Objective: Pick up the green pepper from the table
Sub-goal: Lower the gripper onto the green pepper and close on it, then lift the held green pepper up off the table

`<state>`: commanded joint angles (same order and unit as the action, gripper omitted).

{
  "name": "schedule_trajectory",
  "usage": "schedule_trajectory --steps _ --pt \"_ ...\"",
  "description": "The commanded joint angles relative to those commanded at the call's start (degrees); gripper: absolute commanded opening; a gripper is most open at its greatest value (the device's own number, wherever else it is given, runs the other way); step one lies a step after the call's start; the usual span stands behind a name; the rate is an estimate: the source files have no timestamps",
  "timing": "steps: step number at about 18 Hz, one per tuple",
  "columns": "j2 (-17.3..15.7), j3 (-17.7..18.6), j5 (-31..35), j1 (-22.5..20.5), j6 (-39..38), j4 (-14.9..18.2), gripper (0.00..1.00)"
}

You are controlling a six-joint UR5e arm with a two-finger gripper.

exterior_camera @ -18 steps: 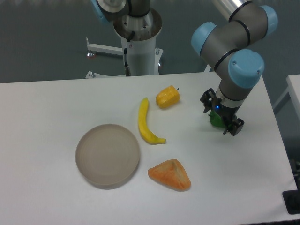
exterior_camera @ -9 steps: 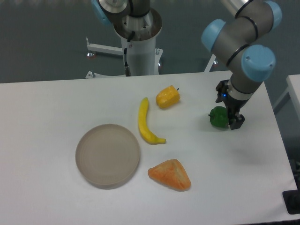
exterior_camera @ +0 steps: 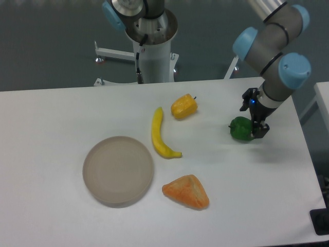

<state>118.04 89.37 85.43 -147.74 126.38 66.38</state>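
The green pepper (exterior_camera: 237, 129) is small, glossy and dark green, at the right of the white table (exterior_camera: 61, 113). My gripper (exterior_camera: 251, 123) hangs from the grey and blue arm and is open above the pepper's right side, one black finger behind it and one in front. The pepper rests on the tabletop, with a faint shadow to its lower right. Its right part is hidden by the fingers.
A yellow-orange pepper (exterior_camera: 184, 106) and a long yellow banana-like fruit (exterior_camera: 160, 135) lie left of the gripper. A round grey-brown plate (exterior_camera: 118, 171) sits front left. An orange wedge-shaped piece (exterior_camera: 187, 192) lies front centre. The arm's base column (exterior_camera: 152, 49) stands behind the table.
The arm has come down and shifted right with its fingers open. The pepper, mostly hidden under the gripper a second ago, now shows nearly whole.
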Motion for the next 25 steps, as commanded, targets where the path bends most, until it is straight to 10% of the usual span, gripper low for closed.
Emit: schedule_trajectory --steps 3,5,7,11,15,20,25 --pt "0.1 1.2 0.0 0.0 -0.1 -0.6 0.94" --pt "0.2 1.2 0.0 0.0 -0.6 -0.5 0.48" --pt "0.3 0.2 -0.1 0.3 -1.7 -0.3 0.24" --pt "-0.2 -2.5 0.3 2.0 -12.3 0.6 0.24" --pt "1.7 -10.4 3.0 10.3 -43.6 3.0 0.24" --pt "1.8 -18.4 6.0 12.4 -48.7 10.1 0.22" --pt "2.0 -21.5 6.0 12.2 -48.8 10.4 0.21"
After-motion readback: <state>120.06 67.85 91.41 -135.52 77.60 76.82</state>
